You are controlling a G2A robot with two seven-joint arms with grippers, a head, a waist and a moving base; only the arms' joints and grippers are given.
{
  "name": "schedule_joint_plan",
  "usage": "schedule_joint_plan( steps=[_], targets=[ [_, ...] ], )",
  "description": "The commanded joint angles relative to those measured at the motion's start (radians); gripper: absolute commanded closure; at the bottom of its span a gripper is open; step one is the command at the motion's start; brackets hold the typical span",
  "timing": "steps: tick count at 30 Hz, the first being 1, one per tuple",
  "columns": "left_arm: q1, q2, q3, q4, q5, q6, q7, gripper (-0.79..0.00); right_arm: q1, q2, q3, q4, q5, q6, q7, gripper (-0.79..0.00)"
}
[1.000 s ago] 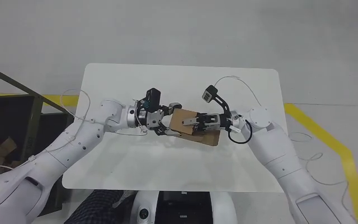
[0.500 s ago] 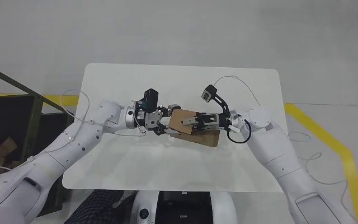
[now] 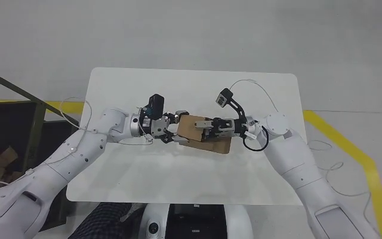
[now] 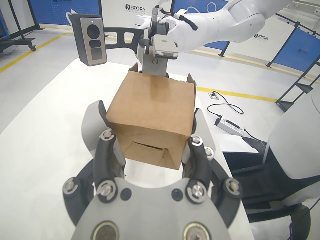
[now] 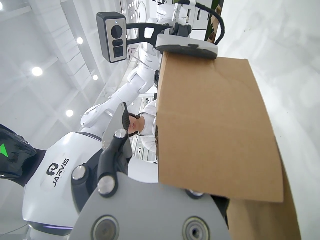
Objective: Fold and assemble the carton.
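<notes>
The brown carton (image 3: 218,145) is held above the middle of the white table, its closed end toward my left arm. My left gripper (image 3: 174,122) grips that end, one finger (image 4: 101,116) pressed on each side wall of the carton (image 4: 155,106). My right gripper (image 3: 206,127) is at the carton's far, open end (image 4: 155,66), lying over the top panel. In the right wrist view one finger (image 5: 123,119) stands apart from the carton (image 5: 210,126); the other is hidden behind the panel. The left gripper (image 5: 186,49) presses against the carton's closed end.
The white table (image 3: 119,173) has free room all around the arms. A dark bin (image 3: 18,137) with cardboard stands off the table's left side. A power adapter with cable (image 4: 228,123) lies on the floor beyond the table.
My left wrist has turned and drawn slightly left, and the carton has shifted a little with it. The right gripper has begun to open.
</notes>
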Motion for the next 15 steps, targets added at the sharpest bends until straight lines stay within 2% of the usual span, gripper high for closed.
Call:
schedule_joint_plan(
  steps=[1,7,10,11,12,13,15],
  targets=[
    [0.007,0.002,-0.012,0.003,0.002,0.000,0.006,-0.388,-0.001,0.002,0.008,0.000,-0.001,0.001,-0.001,-0.363],
    [0.029,0.009,-0.050,0.014,0.015,0.000,0.017,-0.394,-0.010,0.015,0.046,-0.022,-0.028,0.014,-0.010,-0.326],
    [0.042,0.012,-0.074,0.019,0.025,0.000,0.021,-0.391,-0.022,0.026,0.078,-0.045,-0.057,0.026,-0.025,-0.262],
    [0.047,0.014,-0.082,0.020,0.028,0.000,0.022,-0.391,-0.026,0.031,0.090,-0.053,-0.069,0.033,-0.031,-0.194],
    [0.051,0.015,-0.090,0.021,0.032,0.000,0.022,-0.391,-0.031,0.035,0.103,-0.061,-0.083,0.042,-0.038,-0.046],
    [0.056,0.016,-0.098,0.021,0.032,0.000,0.025,-0.391,-0.036,0.040,0.115,-0.071,-0.101,0.051,-0.047,0.000],
    [0.064,0.018,-0.115,0.021,0.037,0.000,0.026,-0.391,-0.047,0.050,0.136,-0.102,-0.147,0.072,-0.061,0.000]
  ],
)
